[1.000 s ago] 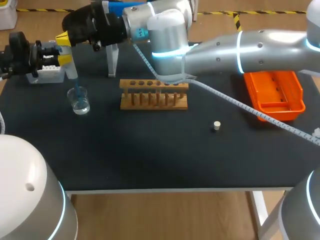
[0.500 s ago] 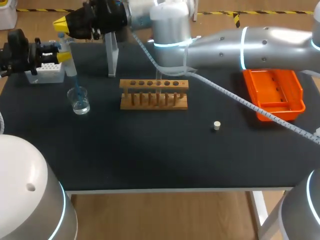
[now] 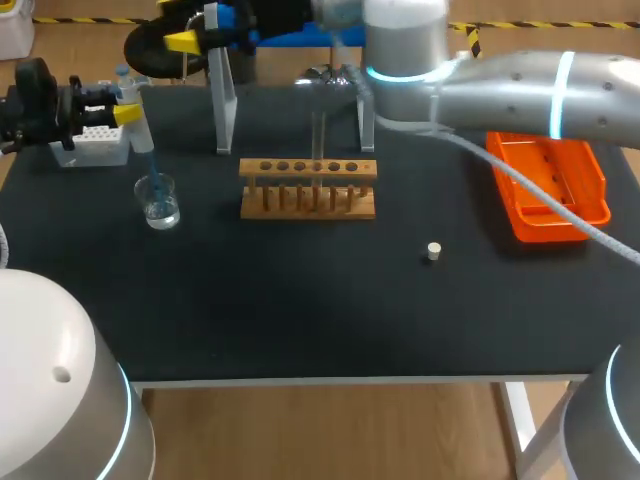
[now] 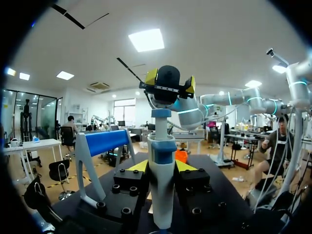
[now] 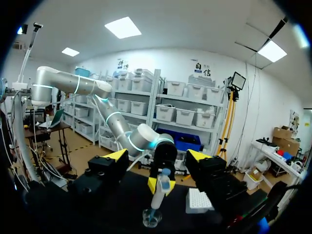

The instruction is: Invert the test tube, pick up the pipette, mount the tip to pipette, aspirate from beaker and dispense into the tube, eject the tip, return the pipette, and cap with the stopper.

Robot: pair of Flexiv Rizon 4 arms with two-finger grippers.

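Pipette (image 3: 140,135), clamped tip-down in the left jaws with its tip dipped in the beaker (image 3: 160,205) at the bench's (image 3: 300,300) left end, could slip or upset that beaker if the open, empty right jaws nearby knock it.

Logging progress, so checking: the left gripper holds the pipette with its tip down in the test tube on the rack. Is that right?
Not quite. The left gripper does hold the pipette, but its tip is down in the beaker, not in the test tube on the rack. The head view shows this.
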